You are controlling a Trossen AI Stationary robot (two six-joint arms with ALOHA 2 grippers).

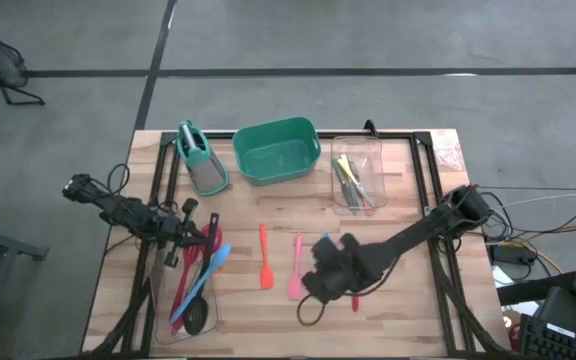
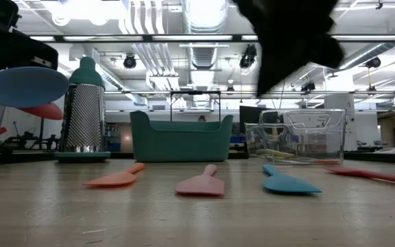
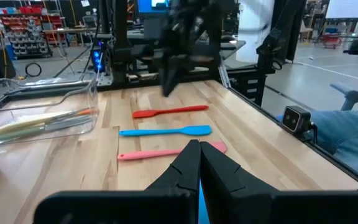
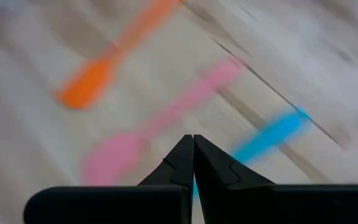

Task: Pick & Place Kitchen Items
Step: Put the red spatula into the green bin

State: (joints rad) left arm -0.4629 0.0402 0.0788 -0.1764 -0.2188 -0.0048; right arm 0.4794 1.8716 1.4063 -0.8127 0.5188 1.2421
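Centrally on the wooden table [image 1: 398,210], three loose spatulas are laid almost parallel: an orange spatula [image 1: 264,257] toward nine o'clock, a pink spatula [image 1: 296,266] just beside it, and a blue spatula [image 4: 272,135] toward three o'clock, largely covered from above by the right arm. The right gripper [image 4: 193,138] is held above these utensils, over the gap between the pink and blue ones, with its fingers pressed together and nothing between them. The left gripper [image 3: 199,144] is seen at the nine o'clock side of the table, likewise closed and empty, over a clear bin [image 1: 165,320] in which several red and blue utensils and a black ladle [image 1: 196,318] are lying. At twelve o'clock a green tub [image 1: 276,150] is placed, flanked by a metal grater [image 1: 201,160] at about eleven and a second clear bin [image 1: 358,172] at about one, where a few slim tools are gathered.
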